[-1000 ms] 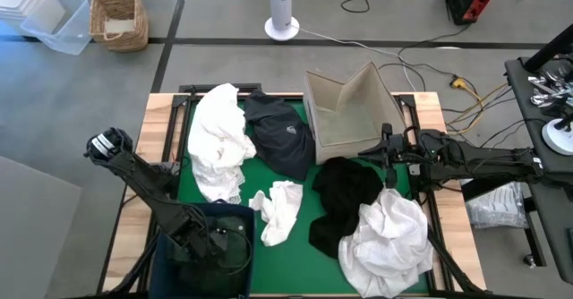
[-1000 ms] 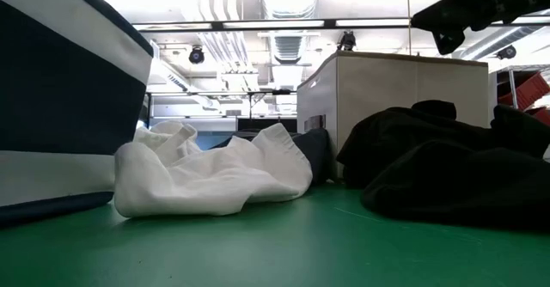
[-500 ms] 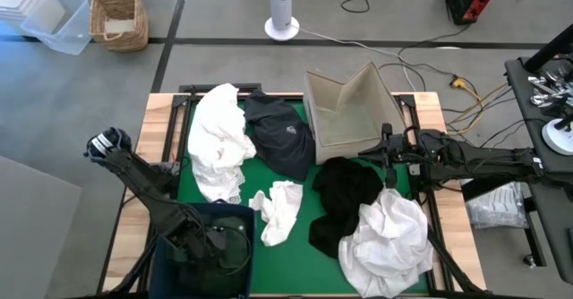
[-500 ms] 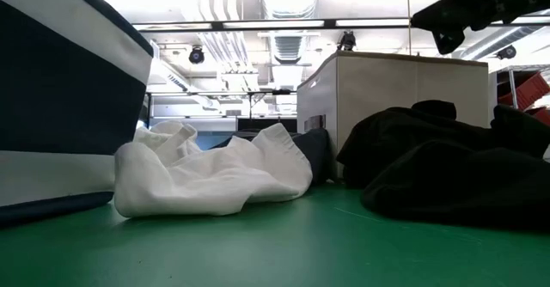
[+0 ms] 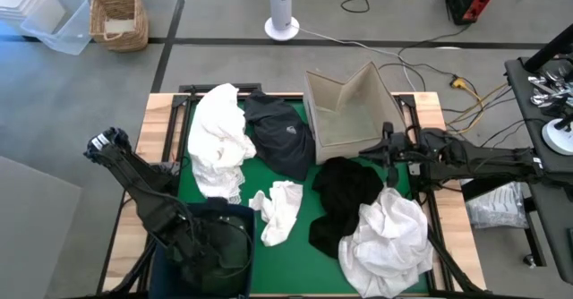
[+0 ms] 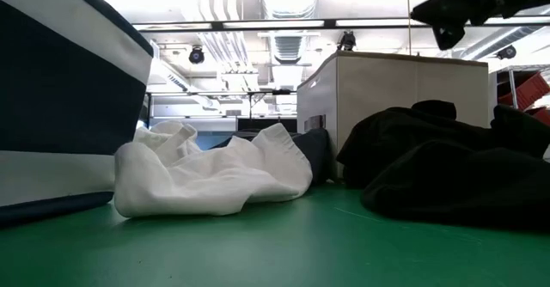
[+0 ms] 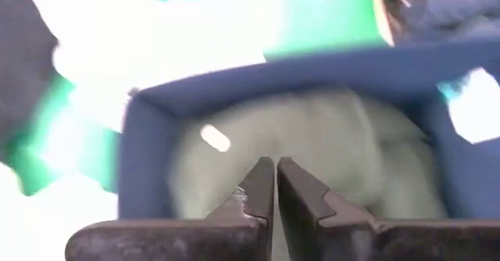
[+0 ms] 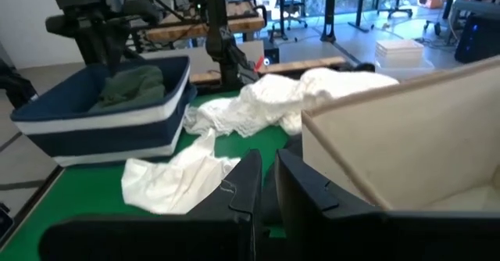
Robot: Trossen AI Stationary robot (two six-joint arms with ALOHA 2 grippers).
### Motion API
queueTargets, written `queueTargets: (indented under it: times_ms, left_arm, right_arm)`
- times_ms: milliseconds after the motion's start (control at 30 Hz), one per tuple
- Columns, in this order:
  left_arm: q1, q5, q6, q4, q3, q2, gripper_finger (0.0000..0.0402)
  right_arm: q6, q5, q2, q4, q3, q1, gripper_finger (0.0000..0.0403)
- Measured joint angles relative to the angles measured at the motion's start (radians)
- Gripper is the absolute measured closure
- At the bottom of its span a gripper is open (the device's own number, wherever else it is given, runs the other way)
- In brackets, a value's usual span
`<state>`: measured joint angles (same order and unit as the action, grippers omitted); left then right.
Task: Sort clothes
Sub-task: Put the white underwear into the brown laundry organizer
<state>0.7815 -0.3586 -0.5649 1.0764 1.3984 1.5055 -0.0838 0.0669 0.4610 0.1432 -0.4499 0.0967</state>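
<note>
Table: green mat (image 5: 295, 250) on a wooden-edged top, everything below sits on it.
Box: beige cardboard box (image 5: 345, 111), open top, at the far edge, right of centre.
Bin: navy blue fabric bin with a white band (image 5: 204, 250) at the near left corner; a dark green garment (image 8: 129, 85) lies inside it (seen best from the right wrist view).
White pile, near right: large crumpled white garment (image 5: 387, 236), overlapping the edge of a black garment (image 5: 345, 196) just left of it.
White pile, far left: long white garment (image 5: 218, 142), touching a navy garment with a small logo (image 5: 282, 138) beside the box.
Small white: crumpled white cloth (image 5: 280, 209) mid-mat, between bin and black garment.
Left gripper (image 7: 275, 184): over the bin's opening, fingers pressed together, nothing between them as far as the blurred wrist view lets on.
Right gripper (image 8: 266, 179): raised by the box's near side above the black garment, fingers nearly together, holding nothing.
</note>
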Motion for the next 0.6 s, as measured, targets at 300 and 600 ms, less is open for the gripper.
queueTargets:
  times_ms: [300,600]
  left_arm:
    - [-0.029,-0.326,0.139,0.026,-0.011,-0.001,0.0401]
    - [-0.123,-0.337,0.164,0.031,-0.060,-0.001,0.0401]
  right_arm:
    - [0.011,0.011,0.001,0.000,-0.031,0.000,0.0369]
    - [0.026,0.011,0.064,0.000,-0.079,-0.010,0.0369]
